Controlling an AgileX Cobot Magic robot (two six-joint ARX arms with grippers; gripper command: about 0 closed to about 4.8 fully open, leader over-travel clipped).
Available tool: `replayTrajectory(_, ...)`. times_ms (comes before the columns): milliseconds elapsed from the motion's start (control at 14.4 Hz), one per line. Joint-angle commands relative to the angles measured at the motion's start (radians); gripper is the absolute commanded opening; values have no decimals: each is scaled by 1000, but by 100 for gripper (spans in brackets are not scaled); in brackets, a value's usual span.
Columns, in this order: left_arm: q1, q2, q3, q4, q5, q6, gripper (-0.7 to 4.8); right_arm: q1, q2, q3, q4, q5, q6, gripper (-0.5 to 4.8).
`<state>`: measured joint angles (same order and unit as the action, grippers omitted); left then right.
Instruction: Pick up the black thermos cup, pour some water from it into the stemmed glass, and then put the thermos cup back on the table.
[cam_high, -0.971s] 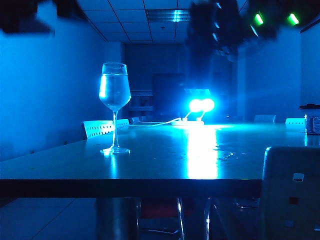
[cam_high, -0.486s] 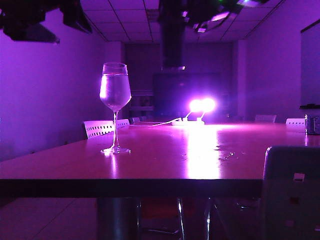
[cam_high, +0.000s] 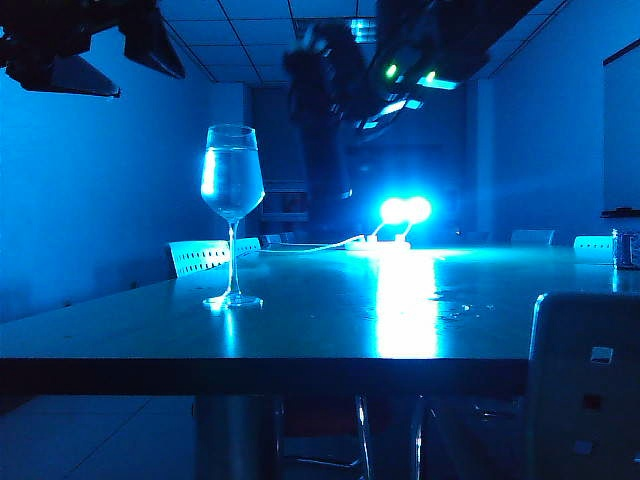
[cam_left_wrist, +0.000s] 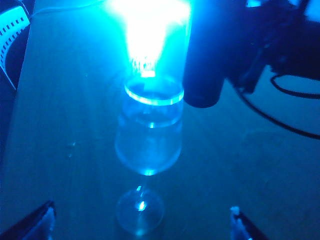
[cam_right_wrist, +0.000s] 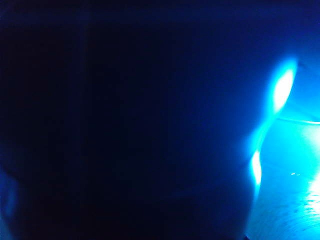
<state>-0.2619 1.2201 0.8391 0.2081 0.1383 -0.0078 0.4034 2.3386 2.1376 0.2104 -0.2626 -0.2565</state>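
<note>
A: Right tool (cam_high: 335, 75) has swung in since a sec ago, black thermos cup (cam_high: 325, 150) now hanging mid-air right of the stemmed glass (cam_high: 232, 185).
B: Grip?
A: Clamped on the thermos, which fills its wrist cam.
B: Left tool (cam_left_wrist: 142, 225)?
A: Jaws wide, nothing held, a little higher than the glass. Glass upright on tabletop (cam_high: 330, 320), water inside.

Meeting room: long table (cam_high: 330, 320), chairs (cam_high: 198, 257), tiled ceiling (cam_high: 250, 40).
</note>
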Motion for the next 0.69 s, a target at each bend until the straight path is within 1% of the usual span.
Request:
replayTrajectory(69,0,0,6,-52,-6,37,479,26,-18,14,21,-2,-178,199)
replayTrajectory(416,0,0,6,-80,-7,38,479,35,-18,14,33,8,-275,198)
replayTrajectory(694,0,0,6,-106,-7,39,479,35,-19,14,35,9,-411,198)
